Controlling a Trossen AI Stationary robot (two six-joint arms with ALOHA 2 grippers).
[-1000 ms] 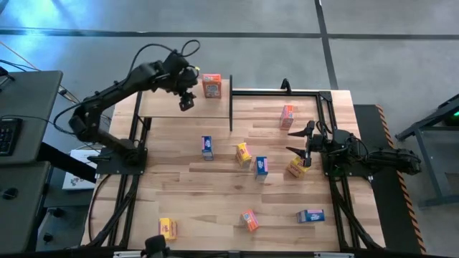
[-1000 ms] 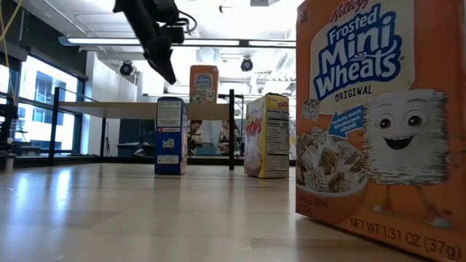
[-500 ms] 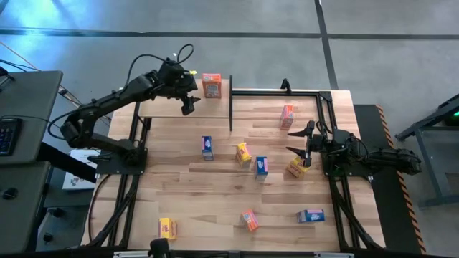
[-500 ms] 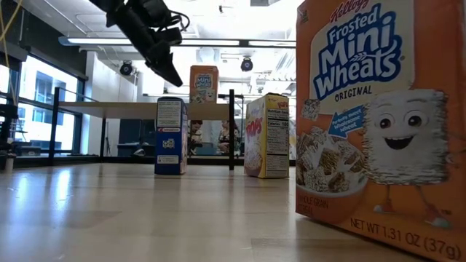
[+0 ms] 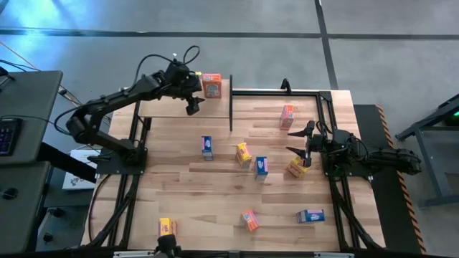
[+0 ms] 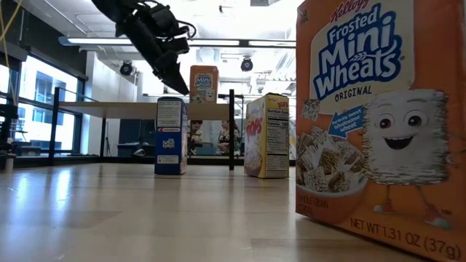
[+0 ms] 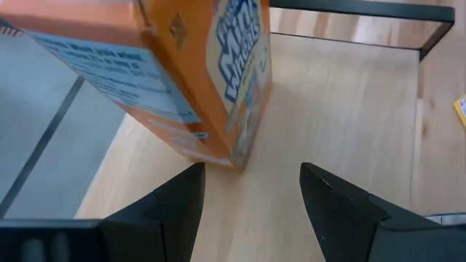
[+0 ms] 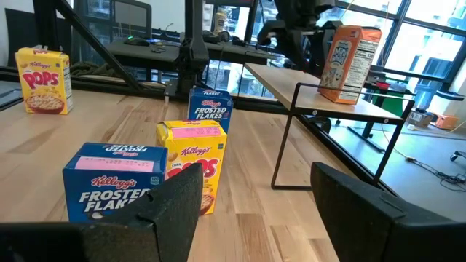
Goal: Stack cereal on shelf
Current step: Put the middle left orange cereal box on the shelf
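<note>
While my left hand (image 5: 192, 107) hangs over the shelf (image 5: 161, 107), its fingers stand apart with nothing between them, and the one orange box (image 5: 211, 84) already up there stands upright at the shelf's far right corner, just beyond the fingertips. From the wrist I see that box (image 7: 196, 80) close ahead, off to one side of the gap rather than in it. So the relation I care about: this hand is free and is the nearer arm to the shelf, while the other boxes sit well apart from it on the counter (image 5: 215, 193). My right hand (image 5: 300, 140) waits at the right edge, fingers spread and empty, and it is much nearer the yellow box (image 5: 296, 168) just beside it and the blue box (image 5: 261, 165).
</note>
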